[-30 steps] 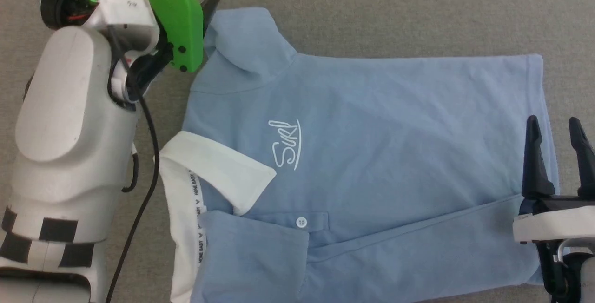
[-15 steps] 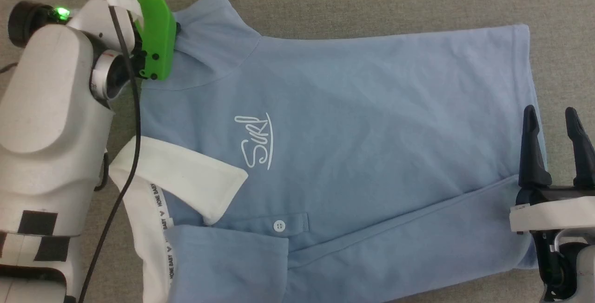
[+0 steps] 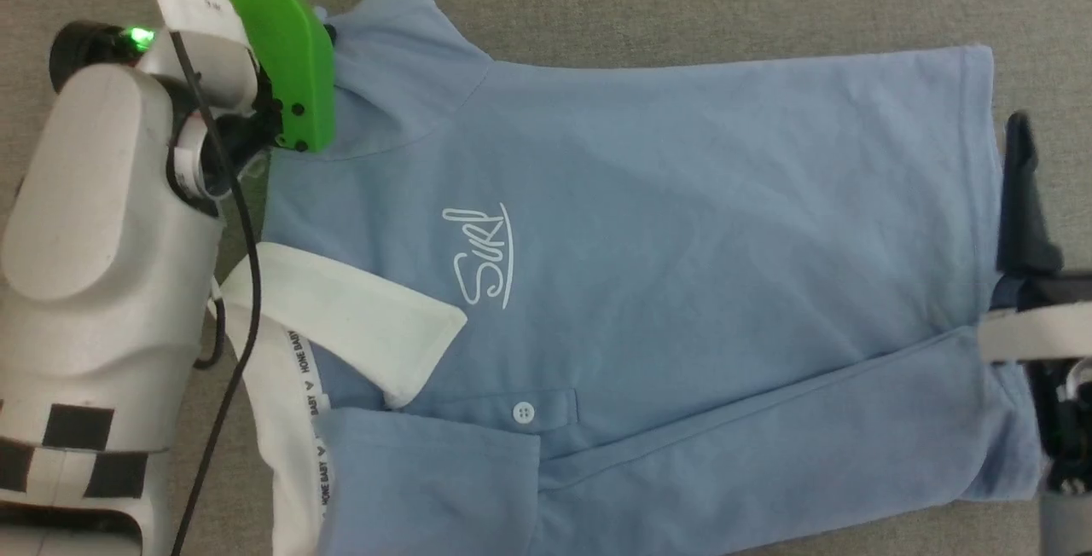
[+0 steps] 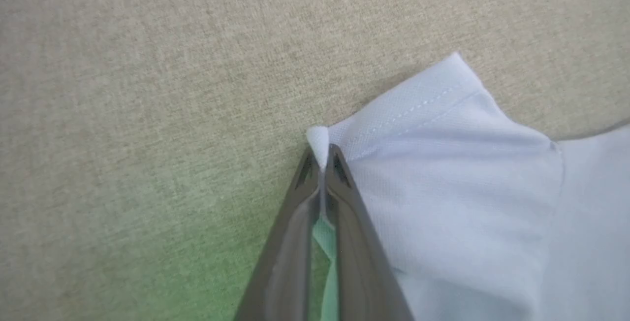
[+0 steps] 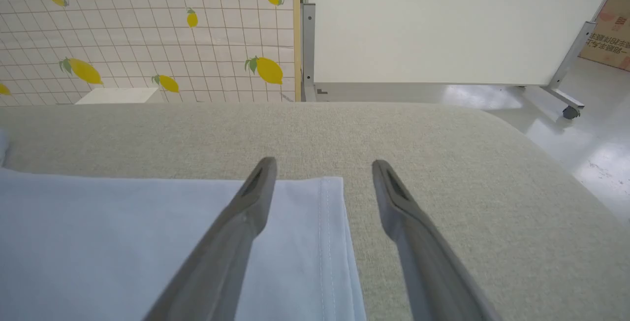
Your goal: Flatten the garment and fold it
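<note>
Beige woven cloth is covering the worktop, and the garment [image 3: 682, 240] is lying face up across it, with the white collar [image 3: 341, 317] toward the left edge and the hem [image 5: 327, 242] toward the right edge.

What is changing for you right now is the left gripper [image 4: 322, 156]. Its jaws are clamping together on the corner of the far sleeve [image 4: 443, 129], with a small nub of blue fabric poking out past the tips. A second ago those jaws were standing wide beside that sleeve, so the grasp is only just forming. I judge this is giving you a hold for drawing the sleeve out flat or folding it inward. The near side of the shirt appears to be lying doubled over already, below the placket button [image 3: 524, 411].

The right gripper [image 5: 322, 168] is keeping its jaws apart and gripping nothing. It is straddling the stitched hem, one finger over fabric and one over bare worktop. Earlier, both fingers were showing side by side in the head view. Now they are reading as one blurred dark shape at the hem, so the wrist is apparently turning. Your head camera is also shifting a little.
</note>
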Controlling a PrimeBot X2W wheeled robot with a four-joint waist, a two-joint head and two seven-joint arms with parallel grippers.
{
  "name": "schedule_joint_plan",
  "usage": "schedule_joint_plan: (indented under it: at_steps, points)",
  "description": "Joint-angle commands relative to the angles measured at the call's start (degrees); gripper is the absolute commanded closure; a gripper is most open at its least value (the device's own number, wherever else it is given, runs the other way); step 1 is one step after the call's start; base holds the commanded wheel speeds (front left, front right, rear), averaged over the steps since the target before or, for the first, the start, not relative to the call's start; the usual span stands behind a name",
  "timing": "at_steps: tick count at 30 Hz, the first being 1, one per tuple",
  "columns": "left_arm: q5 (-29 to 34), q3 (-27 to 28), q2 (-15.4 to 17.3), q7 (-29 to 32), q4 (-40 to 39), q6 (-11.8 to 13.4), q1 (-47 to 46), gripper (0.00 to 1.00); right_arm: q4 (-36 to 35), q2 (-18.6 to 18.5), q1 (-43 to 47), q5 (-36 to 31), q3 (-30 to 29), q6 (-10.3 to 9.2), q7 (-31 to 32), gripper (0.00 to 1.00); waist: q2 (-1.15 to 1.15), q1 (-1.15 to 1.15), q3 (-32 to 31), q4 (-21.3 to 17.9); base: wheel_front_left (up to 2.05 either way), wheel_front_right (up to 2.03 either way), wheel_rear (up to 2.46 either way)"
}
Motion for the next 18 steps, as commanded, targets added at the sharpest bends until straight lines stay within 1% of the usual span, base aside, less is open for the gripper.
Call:
schedule_joint_plan:
  at_steps: [1, 3, 5, 7, 9, 11, 12, 14, 16, 18]
  points:
    - [-0.2, -0.5, -0.3, -0.5, 0.5, -0.4, 2.3, 1.00, -0.8, -1.2, -2.2, 0.6, 0.2, -0.08, 1.2, 0.00, 0.00, -0.01, -1.1, 1.0, 0.00, 0.00, 0.00]
    - [-0.3, -0.8, -0.4, -1.5, 0.1, -0.7, 2.8, 1.00, -1.4, -3.3, -4.5, 2.7, 0.3, -0.08, 4.4, 0.00, 0.00, -0.01, -1.7, 1.6, 0.00, 0.00, 0.00]
    - [-0.6, -0.9, -0.5, -2.1, -0.3, -0.9, 3.2, 1.00, -1.1, -6.0, -6.9, 5.1, 0.7, -0.08, 9.3, 0.00, 0.00, -0.01, -1.9, 2.0, 0.00, 0.00, 0.00]
    - [-0.9, -0.9, -0.5, -2.5, -0.7, -1.0, 3.3, 1.00, -0.4, -8.3, -9.5, 7.6, 0.5, -0.08, 14.8, 0.00, 0.00, -0.01, -1.9, 2.3, 0.00, 0.00, 0.00]
    - [-0.9, -0.9, -0.5, -2.8, -1.0, -1.0, 3.3, 1.00, 1.5, -11.0, -11.7, 8.9, 0.7, -0.08, 22.1, 0.00, 0.00, -0.01, -1.7, 2.6, 0.00, 0.00, 0.00]
    - [-0.9, -1.0, -0.4, -2.9, -1.3, -0.9, 3.1, 1.00, 4.1, -11.9, -14.1, 9.9, -0.6, -0.08, 29.1, 0.00, 0.00, -0.01, -1.4, 2.8, 0.00, 0.00, 0.00]
    - [-0.9, -1.1, -0.5, -2.9, -1.5, -0.9, 3.1, 1.00, 5.7, -12.5, -14.9, 10.4, -0.5, -0.08, 33.6, 0.00, 0.00, -0.01, -1.1, 3.0, 0.00, 0.00, 0.00]
    - [-0.8, -1.2, -0.6, -3.0, -1.8, -0.7, 2.9, 1.00, 8.0, -12.8, -16.8, 11.5, -1.2, -0.08, 39.4, 0.00, 0.00, -0.01, -0.6, 3.2, 0.00, 0.00, 0.00]
    - [-0.7, -1.4, -0.8, -3.4, -1.9, -0.7, 2.7, 1.00, 9.9, -13.3, -18.1, 11.4, -1.4, -0.08, 43.4, 0.00, 0.00, -0.01, -0.1, 3.5, 0.00, 0.00, 0.00]
    - [-0.7, -1.6, -1.1, -3.7, -2.0, -0.6, 2.4, 1.00, 11.4, -13.5, -19.2, 11.3, -1.7, -0.08, 45.8, 0.00, 0.00, -0.01, 0.4, 3.8, 0.00, 0.00, 0.00]
